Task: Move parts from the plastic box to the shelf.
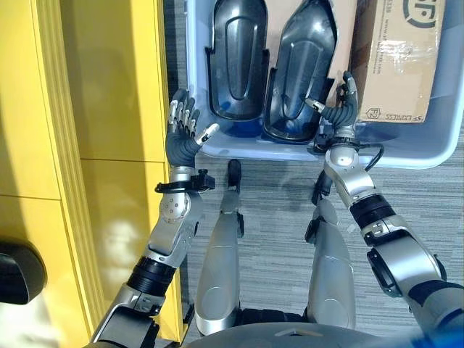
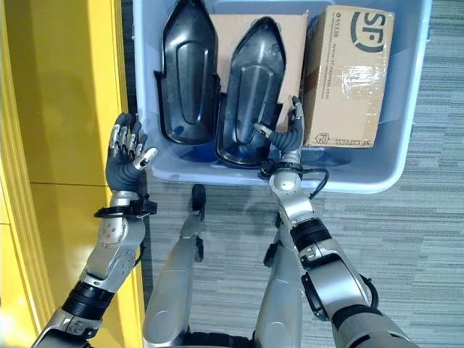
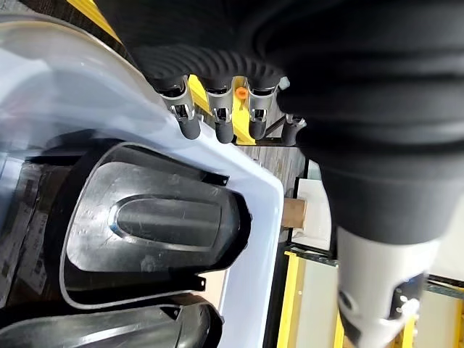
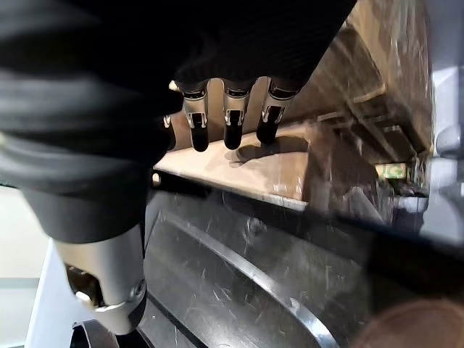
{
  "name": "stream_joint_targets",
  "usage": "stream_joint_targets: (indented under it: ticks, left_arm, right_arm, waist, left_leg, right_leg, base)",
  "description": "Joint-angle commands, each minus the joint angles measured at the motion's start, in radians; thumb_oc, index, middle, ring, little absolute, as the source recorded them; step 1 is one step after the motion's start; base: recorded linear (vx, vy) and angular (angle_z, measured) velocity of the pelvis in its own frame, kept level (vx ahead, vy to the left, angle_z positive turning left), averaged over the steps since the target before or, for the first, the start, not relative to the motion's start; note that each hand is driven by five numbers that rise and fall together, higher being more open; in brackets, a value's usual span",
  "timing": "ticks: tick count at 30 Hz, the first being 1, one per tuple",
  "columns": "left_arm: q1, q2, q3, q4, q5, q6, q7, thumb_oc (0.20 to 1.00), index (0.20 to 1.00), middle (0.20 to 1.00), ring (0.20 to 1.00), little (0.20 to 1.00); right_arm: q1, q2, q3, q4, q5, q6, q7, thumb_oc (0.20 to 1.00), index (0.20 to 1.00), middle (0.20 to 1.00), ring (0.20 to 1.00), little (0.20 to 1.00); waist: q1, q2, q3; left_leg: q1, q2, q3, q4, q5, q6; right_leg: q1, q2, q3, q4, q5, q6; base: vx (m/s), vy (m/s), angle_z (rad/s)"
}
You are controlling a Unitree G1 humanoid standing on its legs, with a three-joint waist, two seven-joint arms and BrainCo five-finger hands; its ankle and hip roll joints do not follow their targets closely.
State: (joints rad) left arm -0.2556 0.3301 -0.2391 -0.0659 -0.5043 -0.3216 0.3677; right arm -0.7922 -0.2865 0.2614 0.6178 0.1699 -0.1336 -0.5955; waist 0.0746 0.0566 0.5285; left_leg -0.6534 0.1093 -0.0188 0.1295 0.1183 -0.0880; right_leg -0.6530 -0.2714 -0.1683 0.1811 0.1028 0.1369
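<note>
Here, the pale blue plastic box [image 2: 406, 170] is sitting on the grey carpet [image 2: 428, 239] in front of the robot, and two black moulded parts are lying in it side by side: the left part [image 2: 188, 72] near the box's left wall and the right part [image 2: 254, 90] just beside it, toward the middle. A flat sheet of cardboard [image 2: 239, 32] is lying under them, and a taped cardboard carton [image 2: 348, 76] is filling the right end of the box. The yellow shelf [image 1: 109, 109] is standing along the robot's left side.

The left hand [image 2: 125, 156] is hanging just outside the box's near-left corner, forearm rising straight up from below, palm turned toward the box, fingers [image 3: 225, 127] straight and spread loosely, thumb out toward the box's rim; it is holding nothing. The right hand [image 2: 286, 134] is reaching over the near rim into the box, wrist bent upward, and is hovering over the near end of the right part, between it and the carton. Its fingers [image 4: 232, 134] are straight and relaxed, thumb stretched apart toward the part, with nothing gripped.
</note>
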Motion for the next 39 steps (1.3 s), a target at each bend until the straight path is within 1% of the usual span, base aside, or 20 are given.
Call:
stream_joint_targets:
  ticks: [1, 2, 3, 4, 5, 7, 8, 9, 10, 15, 20, 22, 23, 25, 31, 36, 39]
  left_arm:
    - [0.036, 0.065, 0.003, -0.106, -0.014, -0.06, 0.002, 1.0, 1.0, 1.0, 1.0, 1.0]
    - [0.038, 0.066, 0.002, -0.105, -0.015, -0.058, 0.001, 1.0, 1.0, 1.0, 1.0, 1.0]
    - [0.037, 0.066, 0.002, -0.105, -0.015, -0.058, 0.001, 1.0, 1.0, 1.0, 1.0, 1.0]
    - [0.039, 0.066, -0.004, -0.108, -0.019, -0.057, 0.0, 1.0, 1.0, 1.0, 1.0, 1.0]
    - [0.038, 0.066, -0.003, -0.108, -0.019, -0.057, 0.0, 1.0, 1.0, 1.0, 1.0, 1.0]
    - [0.033, 0.064, -0.014, -0.105, -0.023, -0.056, -0.002, 1.0, 1.0, 1.0, 1.0, 1.0]
    - [0.03, 0.065, -0.019, -0.104, -0.025, -0.056, -0.002, 1.0, 1.0, 1.0, 1.0, 1.0]
    - [0.029, 0.065, -0.019, -0.104, -0.025, -0.056, -0.002, 1.0, 1.0, 1.0, 1.0, 1.0]
    - [0.023, 0.067, -0.022, -0.103, -0.027, -0.058, -0.004, 1.0, 1.0, 1.0, 1.0, 1.0]
    - [0.0, 0.071, -0.032, -0.099, -0.027, -0.059, 0.001, 1.0, 1.0, 1.0, 1.0, 1.0]
    - [-0.008, 0.069, -0.037, -0.092, -0.025, -0.062, 0.002, 1.0, 1.0, 1.0, 1.0, 1.0]
    - [-0.012, 0.068, -0.038, -0.091, -0.028, -0.063, 0.001, 1.0, 1.0, 1.0, 1.0, 1.0]
    - [-0.015, 0.069, -0.037, -0.092, -0.028, -0.064, 0.002, 1.0, 1.0, 1.0, 1.0, 1.0]
    - [-0.018, 0.069, -0.033, -0.093, -0.028, -0.063, 0.005, 1.0, 1.0, 1.0, 1.0, 1.0]
    - [-0.004, 0.068, -0.023, -0.079, -0.036, -0.058, 0.001, 1.0, 1.0, 1.0, 1.0, 1.0]
    - [0.012, 0.063, -0.012, -0.067, -0.049, -0.051, -0.005, 1.0, 1.0, 1.0, 1.0, 1.0]
    - [0.023, 0.064, -0.003, -0.056, -0.045, -0.039, -0.004, 1.0, 1.0, 1.0, 1.0, 1.0]
  right_arm:
    - [-0.03, -0.007, 0.029, 0.025, -0.029, -0.008, 0.009, 1.0, 1.0, 1.0, 1.0, 1.0]
    - [-0.045, -0.007, 0.032, 0.065, -0.025, -0.002, 0.007, 1.0, 1.0, 1.0, 1.0, 1.0]
    - [-0.047, -0.007, 0.032, 0.067, -0.024, -0.003, 0.007, 1.0, 1.0, 1.0, 1.0, 1.0]
    - [-0.066, -0.008, 0.028, 0.155, -0.014, 0.009, 0.0, 1.0, 1.0, 1.0, 1.0, 1.0]
    - [-0.068, -0.008, 0.028, 0.156, -0.014, 0.008, 0.0, 1.0, 1.0, 1.0, 1.0, 1.0]
    - [-0.087, -0.014, 0.027, 0.23, -0.004, 0.021, -0.004, 1.0, 1.0, 1.0, 1.0, 1.0]
    - [-0.093, -0.013, 0.028, 0.252, 0.001, 0.023, -0.003, 0.853, 0.853, 0.853, 0.853, 0.853]
    - [-0.095, -0.013, 0.028, 0.253, 0.001, 0.023, -0.003, 0.68, 0.68, 0.68, 0.68, 0.68]
    - [-0.104, -0.017, 0.029, 0.302, 0.007, 0.029, 0.001, 0.2, 0.2, 0.2, 0.2, 0.2]
    - [-0.131, -0.023, 0.034, 0.385, 0.022, 0.039, 0.005, 0.2, 0.2, 0.2, 0.2, 0.2]
    - [-0.137, -0.028, 0.04, 0.403, 0.031, 0.037, 0.011, 0.2, 0.2, 0.2, 0.2, 0.2]
    - [-0.141, -0.029, 0.041, 0.407, 0.031, 0.036, 0.012, 0.2, 0.2, 0.2, 0.2, 0.2]
    - [-0.143, -0.029, 0.041, 0.402, 0.033, 0.035, 0.012, 0.2, 0.2, 0.2, 0.2, 0.2]
    - [-0.136, -0.024, 0.035, 0.379, 0.053, 0.025, 0.016, 0.2, 0.2, 0.2, 0.2, 0.2]
    - [-0.08, -0.011, 0.001, 0.242, 0.102, -0.011, 0.009, 0.2, 0.2, 0.2, 0.2, 0.2]
    - [-0.014, 0.0, -0.031, 0.056, 0.125, -0.047, 0.002, 0.2, 0.2, 0.2, 0.2, 0.2]
    - [0.045, 0.025, -0.062, -0.063, 0.184, -0.081, 0.008, 0.2, 0.2, 0.2, 0.2, 0.2]
  waist:
    - [0.016, -0.01, -0.009]
    - [0.022, -0.007, -0.009]
    - [0.022, -0.007, -0.009]
    - [0.028, 0.002, -0.009]
    - [0.028, 0.002, -0.009]
    - [0.03, 0.008, -0.009]
    - [0.031, 0.009, -0.009]
    - [0.031, 0.009, -0.009]
    - [0.033, 0.01, -0.009]
    - [0.036, 0.01, -0.009]
    - [0.035, 0.007, -0.009]
    - [0.036, 0.006, -0.009]
    - [0.034, 0.006, -0.009]
    - [0.032, 0.002, -0.009]
    - [0.023, -0.011, -0.009]
    - [0.016, -0.02, -0.009]
    - [0.01, -0.03, -0.009]
  left_leg:
    - [-0.082, 0.025, -0.022, 0.144, -0.095, 0.012]
    - [-0.089, 0.024, -0.027, 0.173, -0.133, 0.009]
    - [-0.092, 0.024, -0.027, 0.176, -0.134, 0.009]
    - [-0.133, 0.01, -0.032, 0.23, -0.157, 0.014]
    - [-0.134, 0.01, -0.032, 0.232, -0.158, 0.014]
    - [-0.148, 0.006, -0.033, 0.249, -0.165, 0.016]
    - [-0.15, 0.004, -0.034, 0.252, -0.167, 0.017]
    - [-0.15, 0.004, -0.034, 0.252, -0.167, 0.017]
    - [-0.152, 0.001, -0.032, 0.259, -0.17, 0.018]
    - [-0.144, -0.002, -0.031, 0.254, -0.171, 0.018]
    - [-0.127, -0.002, -0.031, 0.243, -0.168, 0.019]
    - [-0.119, -0.002, -0.03, 0.234, -0.163, 0.018]
    - [-0.133, -0.004, -0.028, 0.23, -0.136, 0.024]
    - [-0.12, -0.004, -0.027, 0.221, -0.133, 0.023]
    - [-0.074, 0.001, -0.024, 0.194, -0.128, 0.021]
    - [-0.026, 0.005, -0.021, 0.164, -0.121, 0.019]
    - [0.017, 0.01, -0.018, 0.14, -0.114, 0.018]
  right_leg:
    - [0.014, -0.056, 0.051, 0.07, -0.049, 0.022]
    - [0.011, -0.057, 0.054, 0.093, -0.08, 0.027]
    - [0.009, -0.057, 0.055, 0.095, -0.081, 0.027]
    - [-0.026, -0.059, 0.066, 0.144, -0.1, 0.023]
    - [-0.027, -0.059, 0.066, 0.145, -0.101, 0.023]
    - [-0.042, -0.061, 0.07, 0.166, -0.11, 0.021]
    - [-0.045, -0.061, 0.073, 0.169, -0.112, 0.02]
    - [-0.046, -0.061, 0.073, 0.17, -0.112, 0.02]
    - [-0.046, -0.062, 0.072, 0.173, -0.114, 0.021]
    - [-0.037, -0.063, 0.07, 0.166, -0.114, 0.021]
    - [-0.021, -0.062, 0.068, 0.156, -0.111, 0.021]
    - [-0.014, -0.063, 0.064, 0.151, -0.108, 0.021]
    - [-0.026, -0.065, 0.062, 0.143, -0.085, 0.016]
    - [-0.013, -0.065, 0.061, 0.134, -0.081, 0.017]
    - [0.029, -0.061, 0.057, 0.116, -0.078, 0.018]
    - [0.071, -0.059, 0.053, 0.093, -0.072, 0.019]
    - [0.111, -0.059, 0.05, 0.066, -0.061, 0.022]
  base:
    - [0.06, 0.016, 0.11]
    - [0.06, 0.012, 0.08]
    - [0.06, 0.04, 0.03]
    - [-0.01, 0.038, 0.03]
    - [-0.02, 0.047, 0.06]
    - [-0.01, 0.032, 0.08]
    - [-0.01, 0.026, 0.07]
    - [-0.01, 0.018, 0.06]
    - [-0.01, 0.015, 0.05]
    - [0.0, 0.003, 0.01]
    - [0.0, 0.0, 0.0]
    - [-0.04, 0.008, 0.0]
    - [-0.08, 0.016, 0.0]
    - [-0.04, 0.009, 0.0]
    - [0.0, 0.0, 0.0]
    - [0.0, 0.0, 0.0]
    - [0.0, -0.015, -0.02]
